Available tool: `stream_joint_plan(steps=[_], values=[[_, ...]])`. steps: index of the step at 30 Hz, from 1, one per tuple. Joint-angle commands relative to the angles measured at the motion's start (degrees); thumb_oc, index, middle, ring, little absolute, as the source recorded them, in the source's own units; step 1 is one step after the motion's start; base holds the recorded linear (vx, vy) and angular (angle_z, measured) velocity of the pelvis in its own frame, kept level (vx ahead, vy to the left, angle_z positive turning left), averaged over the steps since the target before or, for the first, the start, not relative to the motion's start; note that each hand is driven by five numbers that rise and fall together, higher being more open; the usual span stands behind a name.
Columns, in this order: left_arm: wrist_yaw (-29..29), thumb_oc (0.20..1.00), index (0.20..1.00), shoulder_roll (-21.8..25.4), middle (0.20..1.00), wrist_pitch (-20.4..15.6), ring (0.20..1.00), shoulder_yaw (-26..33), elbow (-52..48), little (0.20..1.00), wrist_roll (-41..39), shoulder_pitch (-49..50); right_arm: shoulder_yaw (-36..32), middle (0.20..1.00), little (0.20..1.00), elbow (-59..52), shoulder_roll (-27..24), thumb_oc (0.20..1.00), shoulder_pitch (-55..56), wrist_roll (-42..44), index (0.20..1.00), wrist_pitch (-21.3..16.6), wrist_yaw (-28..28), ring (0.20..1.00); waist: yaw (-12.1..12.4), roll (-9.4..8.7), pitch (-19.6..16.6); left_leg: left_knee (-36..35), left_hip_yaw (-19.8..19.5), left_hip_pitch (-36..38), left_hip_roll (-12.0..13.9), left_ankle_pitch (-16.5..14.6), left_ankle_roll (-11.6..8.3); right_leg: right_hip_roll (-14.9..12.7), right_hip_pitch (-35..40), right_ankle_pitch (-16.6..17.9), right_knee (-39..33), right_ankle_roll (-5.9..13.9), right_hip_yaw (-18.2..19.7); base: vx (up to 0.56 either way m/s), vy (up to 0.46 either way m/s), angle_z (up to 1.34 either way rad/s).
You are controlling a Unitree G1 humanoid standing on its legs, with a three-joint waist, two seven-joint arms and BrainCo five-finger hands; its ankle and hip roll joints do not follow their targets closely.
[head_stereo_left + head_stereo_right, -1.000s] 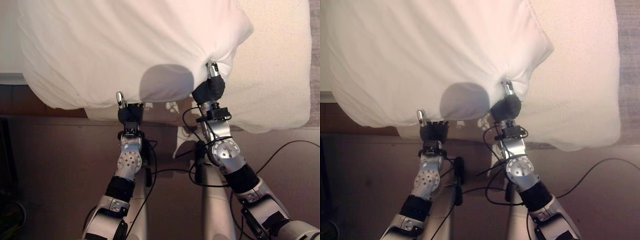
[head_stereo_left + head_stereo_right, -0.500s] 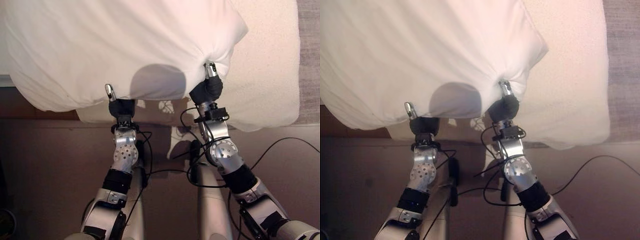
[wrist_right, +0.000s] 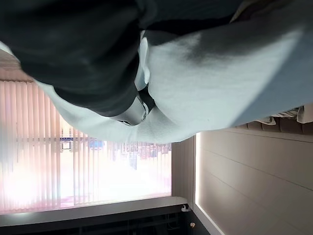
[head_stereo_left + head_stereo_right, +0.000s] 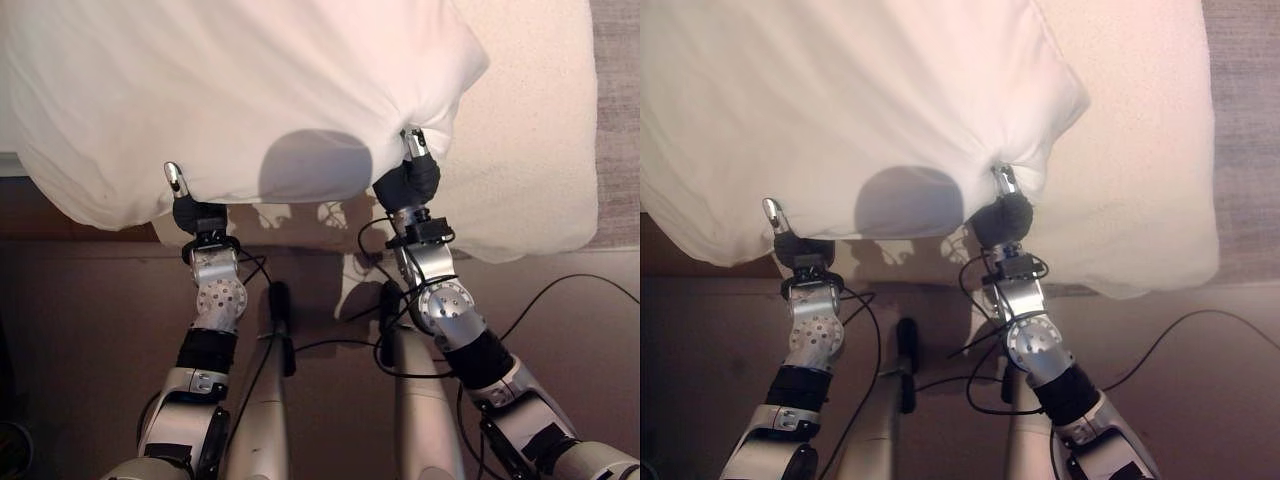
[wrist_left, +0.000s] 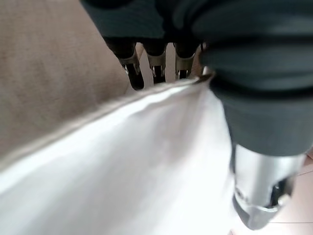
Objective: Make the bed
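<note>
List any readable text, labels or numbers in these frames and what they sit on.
None readable.
The white pillow, the cream bedcover and the floor carry no print or labels.
The left hand and the right hand, both at the pillow's near edge, show no markings.

The pillow (image 4: pixel 240 90) is plain white, with a grey round shadow on its near edge. The bed (image 4: pixel 530 150) under it wears a cream, finely textured cover. The floor (image 4: pixel 100 330) is brown. Both hands show dark ribbed covers and silver fingers (image 5: pixel 156 66).
</note>
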Motion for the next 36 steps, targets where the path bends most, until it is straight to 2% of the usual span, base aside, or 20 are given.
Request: stream_joint_plan(steps=[1,8,9,10,11,15,18,24,25,26,27,28,29,30,31,32,33,34,35,36], values=[[2.14,1.000,1.000,2.38,1.000,-5.12,1.000,7.04,1.83,1.000,4.10,0.11,-3.47,0.200,0.200,-10.50,0.57,0.200,3.17,-1.36,0.200,-1.36,4.43,0.200,-0.66,2.67,-5.61,-0.48,2.60,-0.43,-4.60,-2.40,4.46,5.97,0.27,1.90,-3.48,-1.25,-3.35,0.00,0.000,0.00],[4.80,1.000,1.000,3.35,1.000,-5.88,1.000,9.25,2.89,1.000,4.89,0.46,-3.29,0.200,0.200,-10.61,0.33,0.200,4.12,-1.45,0.200,-1.10,3.84,0.200,-0.53,3.05,-5.50,-0.90,2.43,-0.07,-4.61,-2.09,4.17,5.99,0.83,2.01,-3.93,-1.29,-3.50,0.00,-0.004,-0.03],[4.82,0.893,0.893,3.35,0.893,-5.88,0.893,9.26,2.88,0.893,4.91,0.46,-3.29,0.200,0.200,-10.60,0.32,0.200,4.11,-1.43,0.200,-1.10,3.87,0.200,-0.54,3.05,-5.48,-0.90,2.42,-0.05,-4.61,-2.09,4.17,5.99,0.85,2.01,-3.94,-1.29,-3.50,0.00,-0.001,-0.04],[5.37,0.410,0.410,3.25,0.410,-5.89,0.410,9.43,3.04,0.410,5.36,0.60,-3.07,0.200,0.200,-10.37,0.18,0.200,4.38,-1.46,0.200,-0.92,3.82,0.200,-0.55,3.01,-5.46,-0.99,2.44,0.10,-4.60,-2.07,4.16,5.95,0.92,2.03,-3.95,-1.27,-3.52,0.00,0.000,0.00],[6.21,0.200,0.200,3.33,0.200,-6.36,0.200,9.50,3.29,0.200,5.62,0.16,-2.98,0.200,0.200,-10.48,0.08,0.200,4.44,-1.42,0.200,-1.05,3.79,0.200,-0.61,3.07,-5.55,-1.27,2.56,-0.04,-4.61,-1.57,4.07,5.90,0.89,2.43,-4.29,-1.28,-3.56,0.00,0.000,0.00],[7.10,0.200,0.200,3.51,0.200,-6.74,0.200,9.76,3.63,0.200,6.27,0.02,-3.37,0.200,0.200,-10.39,0.13,0.200,4.85,-1.67,0.200,-1.21,3.46,0.200,-0.55,3.42,-5.42,-1.62,2.55,0.54,-4.71,-1.42,3.73,5.96,1.44,2.14,-4.34,-1.28,-3.51,0.00,0.000,0.00],[7.88,0.200,0.200,3.51,0.200,-7.35,0.200,9.94,3.44,0.200,6.73,0.02,-3.16,0.200,0.200,-9.76,-0.01,0.200,5.52,-2.07,0.200,-0.81,3.07,0.200,-0.37,3.96,-5.59,-3.91,2.40,1.96,-4.67,-0.20,3.57,6.10,2.39,2.39,-5.26,-1.24,-3.38,-0.01,-0.030,-0.02],[6.69,0.200,0.200,1.71,0.200,-5.81,0.200,9.22,-1.13,0.200,8.76,4.24,-3.57,0.200,0.200,-8.50,0.05,0.200,10.24,-2.45,0.200,1.24,1.27,0.200,-0.13,5.04,-5.79,-4.82,1.15,5.77,-4.87,0.15,2.96,6.49,6.79,0.66,-5.71,-1.97,-3.77,0.02,-0.101,0.03],[6.55,0.200,0.200,1.65,0.200,-5.54,0.200,9.11,-2.11,0.200,9.88,4.87,-4.75,0.200,0.200,-7.61,-0.64,0.200,11.38,-3.20,0.200,1.45,-0.17,0.200,-0.43,4.76,-4.92,-0.65,1.67,5.32,-4.08,1.44,0.37,6.41,10.08,-0.15,-6.92,-2.79,-4.38,0.00,-0.164,0.11],[6.10,0.200,0.200,1.32,0.200,-5.33,0.200,9.02,-3.17,0.200,10.65,5.44,-5.96,0.200,0.200,-7.35,-0.82,0.200,12.55,-2.92,0.200,1.32,-0.26,0.200,-0.57,4.05,-4.00,4.80,2.89,4.14,-2.14,5.06,-2.61,6.13,12.15,-1.25,-7.44,-3.73,-4.91,-0.01,-0.167,0.29],[6.06,0.200,0.200,0.95,0.200,-5.30,0.200,8.99,-4.27,0.200,11.37,6.00,-6.84,0.200,0.200,-7.17,-1.11,0.200,13.18,-2.98,0.200,1.39,0.01,0.200,-0.04,3.46,-3.00,8.37,1.49,3.26,-0.80,7.60,-3.71,6.09,13.66,-1.34,-8.11,-4.60,-5.12,0.00,-0.070,0.36],[6.20,0.200,0.200,0.81,0.200,-5.39,0.200,8.69,-5.22,0.200,12.48,6.47,-7.08,0.200,0.200,-5.87,-1.15,0.200,13.80,-3.67,0.200,1.25,-1.03,0.200,0.68,2.27,-2.33,10.79,-1.84,2.31,-1.03,7.81,-3.84,5.77,15.08,-1.46,-8.48,-4.83,-4.74,-0.01,0.000,0.57],[6.76,0.200,0.200,0.76,0.200,-5.70,0.200,8.95,-6.01,0.200,13.06,6.64,-7.21,0.200,0.200,-5.67,-0.70,0.200,14.27,-3.48,0.200,0.75,-1.82,0.200,0.65,1.67,-1.95,10.07,-3.84,2.34,-0.47,7.51,-3.19,5.82,15.25,-1.71,-8.00,-5.13,-4.57,0.00,0.004,0.29],[6.87,0.200,0.200,0.75,0.200,-5.68,0.200,8.95,-6.11,0.200,13.15,6.65,-7.21,0.200,0.200,-5.70,-0.67,0.200,14.25,-3.51,0.200,0.74,-1.85,0.200,0.56,1.66,-2.00,9.91,-3.89,2.20,-0.53,7.82,-3.16,5.77,15.12,-1.49,-8.08,-5.15,-4.64,0.03,0.008,0.07],[7.57,0.200,0.200,0.79,0.200,-6.15,0.200,9.64,-7.50,0.200,13.80,6.93,-7.69,0.200,0.200,-5.51,-0.31,0.200,15.14,-3.70,0.200,-0.37,-2.73,0.200,0.21,0.81,-1.98,5.90,-5.41,4.93,2.63,9.40,-3.01,5.59,14.95,-2.25,-6.84,-5.19,-4.11,0.15,0.177,-0.13],[7.69,0.200,0.200,1.53,0.200,-6.16,0.200,10.74,-10.04,0.200,15.26,8.72,-8.48,0.200,0.200,-4.26,-0.39,0.200,16.20,-5.42,0.200,-1.19,-4.25,0.200,0.94,0.08,-2.73,-7.36,-9.66,10.74,7.09,10.63,-2.68,5.74,15.08,-3.29,-5.59,-3.83,-2.13,0.15,0.168,-0.05],[7.85,0.200,0.200,1.49,0.200,-6.12,0.200,10.72,-10.21,0.200,15.41,8.82,-8.47,0.200,0.200,-4.31,-0.36,0.200,16.24,-5.48,0.200,-1.20,-4.31,0.200,1.08,-0.06,-2.72,-8.64,-9.40,11.36,7.18,11.51,-2.74,5.80,15.12,-2.90,-5.88,-3.92,-1.97,0.19,0.309,-0.07],[7.76,0.200,0.200,1.69,0.200,-6.41,0.200,11.36,-11.49,0.200,15.57,9.53,-9.17,0.200,0.200,-3.86,-0.20,0.200,16.88,-5.53,0.200,-1.60,-4.54,0.200,1.47,-0.20,-2.99,-14.78,-11.56,14.13,9.38,12.04,-2.95,5.88,14.73,-3.71,-5.06,-2.80,-0.50,0.10,0.445,-0.16],[7.02,0.200,0.200,1.36,0.200,-6.99,0.200,12.43,-12.29,0.200,14.99,10.87,-10.10,0.200,0.200,-2.63,-0.51,0.200,17.71,-6.13,0.200,-1.75,-4.20,0.200,2.75,-0.12,-2.82,-17.91,-14.90,17.43,9.21,11.35,-3.29,6.08,13.67,-3.45,-3.17,-1.14,2.60,0.10,0.626,-0.18],[6.56,0.200,0.200,0.85,0.200,-7.46,0.200,12.39,-12.47,0.200,13.98,11.26,-10.07,0.200,0.200,-1.94,-1.03,0.200,17.81,-6.58,0.200,-1.62,-4.18,0.200,2.89,-0.28,-2.34,-14.48,-14.92,17.43,7.58,8.29,-2.90,5.57,13.25,-2.66,-2.66,-0.39,3.81,0.02,0.647,-0.27]])
